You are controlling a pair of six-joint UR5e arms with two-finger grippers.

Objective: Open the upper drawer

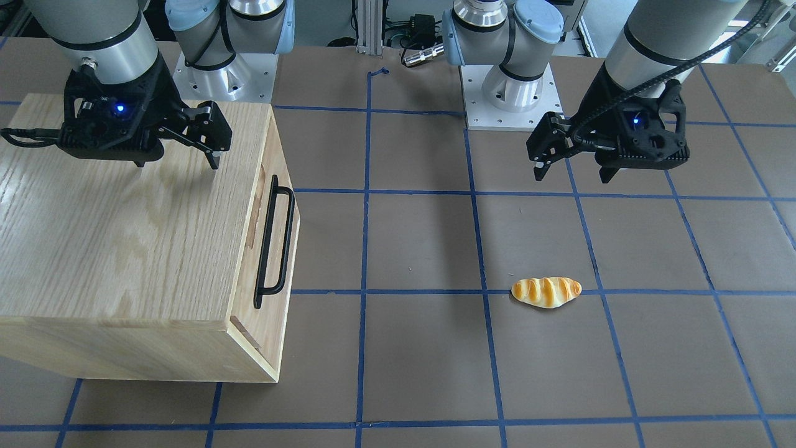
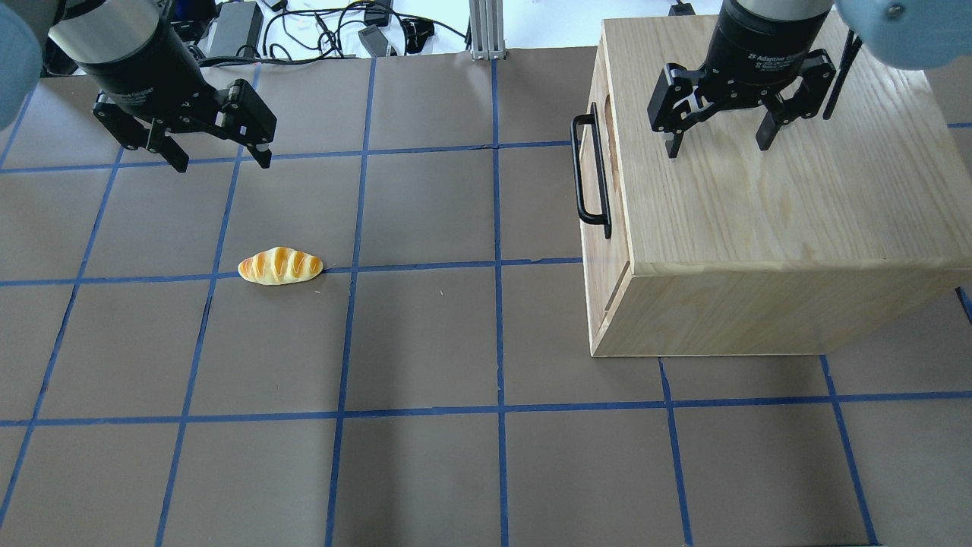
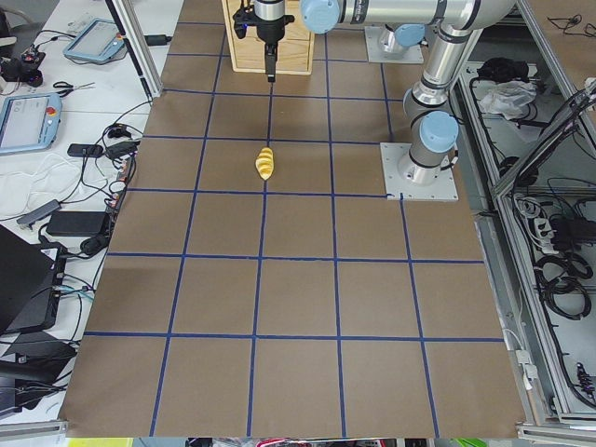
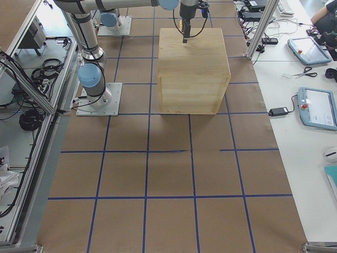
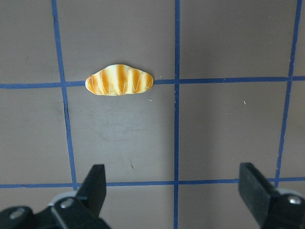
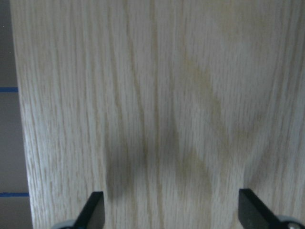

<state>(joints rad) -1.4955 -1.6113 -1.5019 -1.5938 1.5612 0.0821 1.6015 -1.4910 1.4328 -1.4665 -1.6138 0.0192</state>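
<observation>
I'm holding my right gripper (image 2: 717, 144) over the oak cabinet (image 2: 797, 197) top, fingers spread apart, gripping nothing. The upper drawer (image 1: 270, 249) is sitting shut, flush in the cabinet front – its black bar handle (image 2: 579, 178) is facing the table's middle. My left gripper (image 2: 222, 161) is hovering spread wide too, above the table (image 2: 425, 342), with a bread roll (image 2: 279, 266) lying near.

A robotics lab: two industrial robot arms (image 3: 438, 56) bolted through metal base plates (image 3: 396, 186) onto a paper-covered desk (image 3: 298, 298) marked with a blue tape grid (image 2: 497, 342), aluminium framing (image 2: 482, 30), loose cables (image 2: 326, 19), and teach pendants (image 4: 317, 108) lying on side benches (image 4: 274, 84)
</observation>
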